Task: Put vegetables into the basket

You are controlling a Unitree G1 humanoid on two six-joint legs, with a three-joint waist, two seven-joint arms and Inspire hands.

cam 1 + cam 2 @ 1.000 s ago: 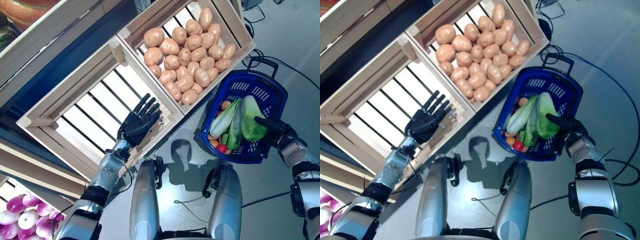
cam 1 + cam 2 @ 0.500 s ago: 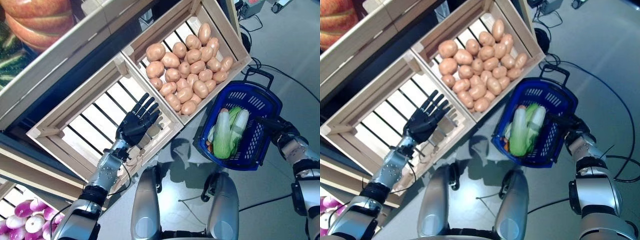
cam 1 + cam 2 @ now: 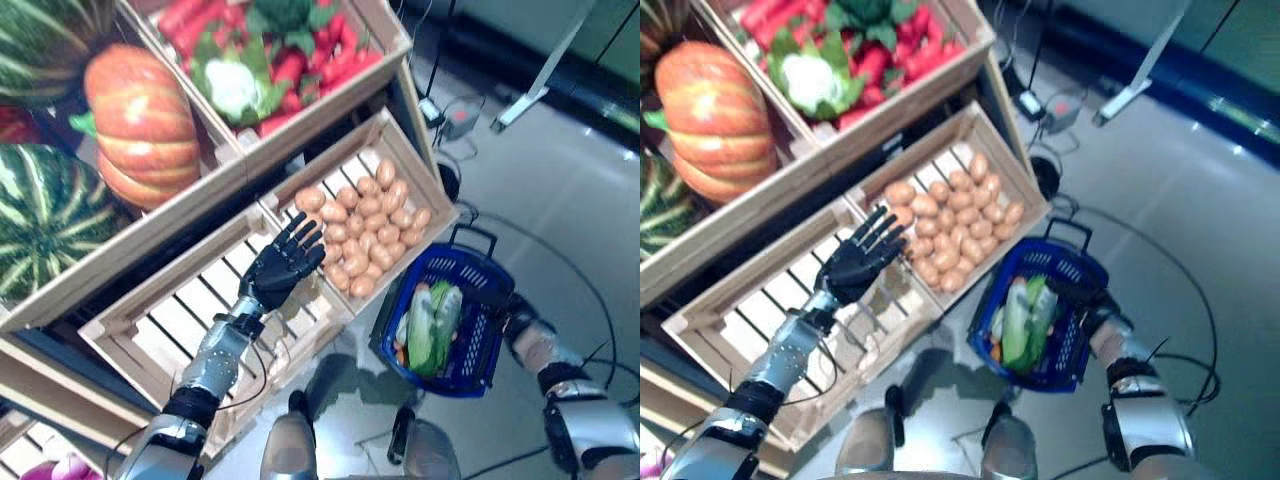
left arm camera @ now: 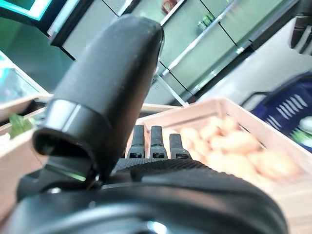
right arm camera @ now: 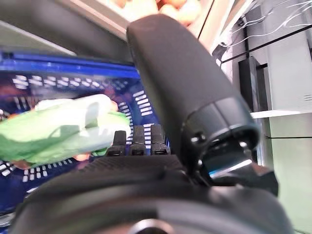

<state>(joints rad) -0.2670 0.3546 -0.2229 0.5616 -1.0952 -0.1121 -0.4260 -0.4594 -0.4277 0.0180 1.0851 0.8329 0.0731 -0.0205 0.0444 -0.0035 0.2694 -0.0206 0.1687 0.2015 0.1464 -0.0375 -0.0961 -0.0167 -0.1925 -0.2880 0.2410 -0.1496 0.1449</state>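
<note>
A blue basket (image 3: pixel 482 265) hangs low at the right and holds pale green cabbages (image 3: pixel 424 326) and some small red and orange vegetables. My right hand (image 3: pixel 503 299) is at the basket's right rim. In its wrist view the fingers (image 5: pixel 134 139) reach into the basket, just right of the cabbages (image 5: pixel 63 127). My left hand (image 3: pixel 283 266) is open, fingers spread, and holds nothing. It hovers over the divider between an empty slatted crate (image 3: pixel 160 322) and a crate of potatoes (image 3: pixel 366 226).
On the shelf above lie an orange pumpkin (image 3: pixel 140 118), a striped watermelon (image 3: pixel 38 222) and a crate (image 3: pixel 330 95) of cauliflower, greens and red vegetables. A metal stand (image 3: pixel 535 72) is on the floor at the far right.
The whole view has swung upward, so the upper shelf now shows. The cabbages have shifted inside the basket. My left hand has edged from the empty crate towards the potato crate.
</note>
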